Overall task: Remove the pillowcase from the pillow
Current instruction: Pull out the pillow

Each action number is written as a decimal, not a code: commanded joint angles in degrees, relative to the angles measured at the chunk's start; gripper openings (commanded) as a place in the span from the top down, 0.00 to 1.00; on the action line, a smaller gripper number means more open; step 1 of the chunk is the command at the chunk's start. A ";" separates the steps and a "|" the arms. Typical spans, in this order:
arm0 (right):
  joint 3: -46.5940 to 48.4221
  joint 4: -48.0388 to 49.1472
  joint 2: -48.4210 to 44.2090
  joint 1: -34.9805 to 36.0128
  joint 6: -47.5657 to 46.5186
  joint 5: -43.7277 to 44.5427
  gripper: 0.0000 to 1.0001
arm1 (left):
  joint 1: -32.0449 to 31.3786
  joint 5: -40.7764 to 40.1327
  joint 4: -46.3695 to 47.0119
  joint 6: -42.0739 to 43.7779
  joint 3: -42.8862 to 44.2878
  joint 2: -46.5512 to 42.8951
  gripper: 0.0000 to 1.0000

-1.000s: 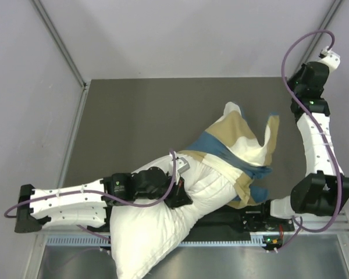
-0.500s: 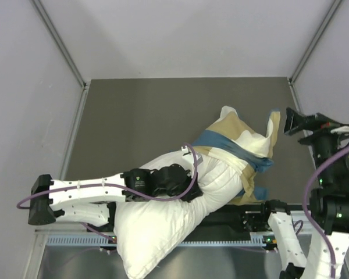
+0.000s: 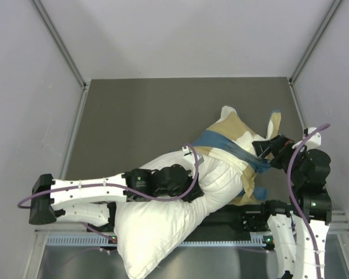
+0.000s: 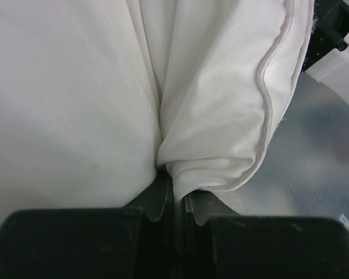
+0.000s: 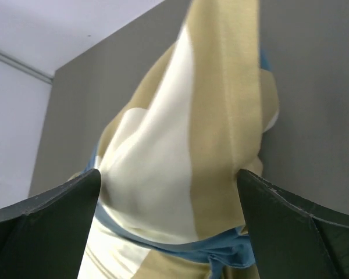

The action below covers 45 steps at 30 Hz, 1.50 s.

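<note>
Right gripper (image 3: 263, 148) has swung in from far corner, jaws now spread wide, right at the pillowcase (image 3: 232, 136), which sits bunched on pillow (image 3: 163, 221) far end. Left gripper (image 4: 174, 195) pinches a pillow fold.

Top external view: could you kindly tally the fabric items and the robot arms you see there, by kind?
Checked blue, tan and cream fabric pillowcase: 1
Plump plain white rectangular pillow: 1
White-and-black robot arms: 2 (left arm, right arm)
Total: 4
</note>
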 commanded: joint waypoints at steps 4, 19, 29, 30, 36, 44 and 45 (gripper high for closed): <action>-1.52 6.67 -0.79 0.41 4.06 -8.68 0.08 | 1.29 -4.99 -3.41 0.17 -2.37 1.70 1.00; 8.39 15.45 15.88 0.41 -1.30 2.97 1.00 | 1.20 -6.66 -8.50 -2.73 -10.09 -6.28 1.00; 21.84 21.35 31.00 -0.90 -2.80 10.90 1.00 | 1.20 -10.97 -17.38 -6.77 -14.94 -18.32 1.00; 22.98 21.87 31.81 -1.17 -3.06 11.17 1.00 | 1.20 -11.40 -18.86 -7.12 -15.03 -19.20 1.00; 28.25 23.28 38.92 -3.19 -3.76 11.70 1.00 | 1.21 -12.99 -22.83 -8.53 -15.64 -23.52 1.00; 33.01 24.60 48.06 -4.42 -4.82 12.22 1.00 | 1.20 -14.57 -26.44 -9.94 -14.51 -27.55 1.00; 33.62 24.69 48.86 -4.42 -4.99 12.14 1.00 | 1.20 -14.83 -26.70 -10.20 -14.24 -27.91 1.00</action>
